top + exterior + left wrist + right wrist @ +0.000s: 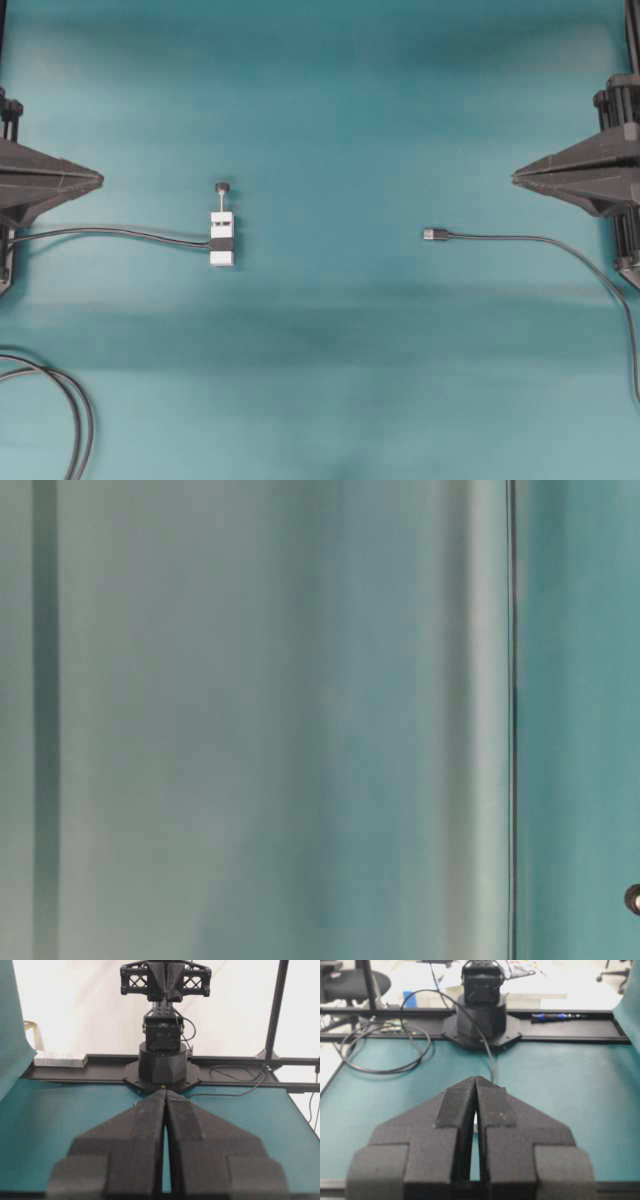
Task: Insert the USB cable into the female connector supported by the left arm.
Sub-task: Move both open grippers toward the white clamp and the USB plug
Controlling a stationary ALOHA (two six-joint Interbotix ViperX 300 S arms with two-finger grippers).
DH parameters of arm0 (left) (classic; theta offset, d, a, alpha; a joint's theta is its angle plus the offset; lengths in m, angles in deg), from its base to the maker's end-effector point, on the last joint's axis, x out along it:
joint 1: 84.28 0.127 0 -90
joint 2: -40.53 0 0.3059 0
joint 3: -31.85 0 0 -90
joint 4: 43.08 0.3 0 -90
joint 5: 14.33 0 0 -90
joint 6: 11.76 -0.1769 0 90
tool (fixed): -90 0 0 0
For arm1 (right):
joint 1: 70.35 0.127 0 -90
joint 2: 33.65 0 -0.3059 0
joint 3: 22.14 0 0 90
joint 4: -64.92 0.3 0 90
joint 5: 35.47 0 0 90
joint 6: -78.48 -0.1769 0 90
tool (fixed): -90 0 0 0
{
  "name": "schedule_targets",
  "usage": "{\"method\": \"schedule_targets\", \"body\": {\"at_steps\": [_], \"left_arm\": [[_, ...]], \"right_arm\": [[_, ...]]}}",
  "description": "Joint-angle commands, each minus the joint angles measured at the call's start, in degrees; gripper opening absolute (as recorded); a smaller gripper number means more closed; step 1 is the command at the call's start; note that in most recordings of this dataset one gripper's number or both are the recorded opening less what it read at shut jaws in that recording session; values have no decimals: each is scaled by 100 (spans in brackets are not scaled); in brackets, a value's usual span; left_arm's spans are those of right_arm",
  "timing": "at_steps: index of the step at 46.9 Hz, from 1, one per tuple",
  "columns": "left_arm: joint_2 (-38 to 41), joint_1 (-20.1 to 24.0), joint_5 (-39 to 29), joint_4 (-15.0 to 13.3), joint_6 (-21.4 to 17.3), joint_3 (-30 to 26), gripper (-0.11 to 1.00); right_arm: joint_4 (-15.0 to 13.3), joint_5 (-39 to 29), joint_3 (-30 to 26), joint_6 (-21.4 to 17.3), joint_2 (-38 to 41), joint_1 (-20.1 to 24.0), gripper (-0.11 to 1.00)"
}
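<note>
1. Fingers first: our left gripper (100, 180) has its two pointed fingers (145, 1125) pressed tip to tip, nothing between them; same for our right gripper (514, 178), fingers (492, 1105) together and empty.
2. USB cable (520, 238): its small plug with the metal tip (434, 234) lies flat on the green table (330, 120), right of centre, tip pointing toward the left side of the overhead view. We see the cable run right, then curve down off the right edge.
3. Plug sits below and left of the right gripper's tip, well apart from it.
4. White connector block (222, 240) lies on the table left of centre, long side running up-down in the overhead view, two dark slots on top. Thin pin with a black knob (221, 187) sticks out of its upper end.
5. Dark cable (110, 231) leaves the block's left side and runs to the left edge, passing under the left gripper.
6. Block and plug are well apart, bare table between them.
7. Looped dark cables (78, 410) lie at the bottom left corner.
8. Table-level view is blurred green; we can't make anything out there.
</note>
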Motion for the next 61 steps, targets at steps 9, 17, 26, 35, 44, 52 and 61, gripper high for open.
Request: {"method": "schedule_targets", "body": {"at_steps": [9, 17, 26, 35, 44, 52, 61], "left_arm": [[132, -114, -571, 18, -193, -70, 2], [606, -114, -2083, 18, -246, -483, 2], [940, -70, -2048, 18, -193, -554, 2], [1028, 53, -1995, -53, -158, -562, 2], [1099, 79, -2004, -88, -167, -580, 35], [1213, 79, -1995, -88, -167, -615, 76], [1406, 79, -1960, -88, -167, -659, 73]], "right_arm": [[-26, 0, 229, -79, 18, -35, 0], [-26, -475, 88, -123, 281, -44, 0], [-26, -738, -88, -132, 844, -79, 0], [-26, -729, -193, -141, 1002, -246, 0], [-26, -747, -167, -369, 1002, -299, 0], [-26, -756, -123, -993, 1011, -325, 0], [-26, -861, -53, -1336, 1011, -325, 0]]}}
